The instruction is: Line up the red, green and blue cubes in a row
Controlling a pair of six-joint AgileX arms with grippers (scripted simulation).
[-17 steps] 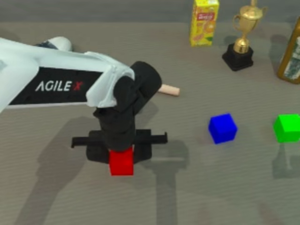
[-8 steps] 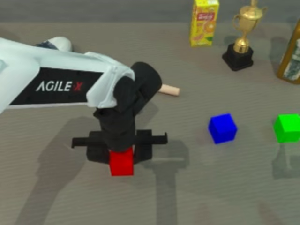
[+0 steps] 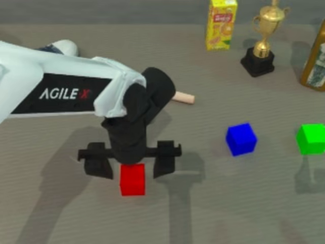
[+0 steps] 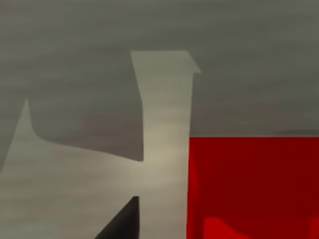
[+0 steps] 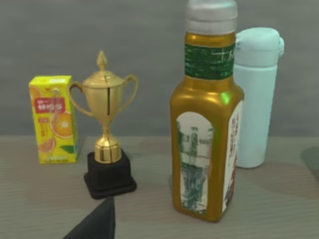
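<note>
The red cube rests on the table at centre left, and it fills the near corner of the left wrist view. My left gripper hovers just over the cube's far side, open, its black fingers spread wide on either side and apart from it. One dark fingertip shows beside the cube. The blue cube lies to the right of centre. The green cube sits near the right edge, level with the blue one. My right gripper is parked out of the top view, open and holding nothing.
Along the back stand a yellow juice carton, a gold trophy and an amber bottle. A pale flask stands behind the bottle. A small pink cylinder lies beside the left arm.
My left gripper has opened, its fingers spreading away from the red cube, which now sits free on the table. The blue and green cubes have not moved.
</note>
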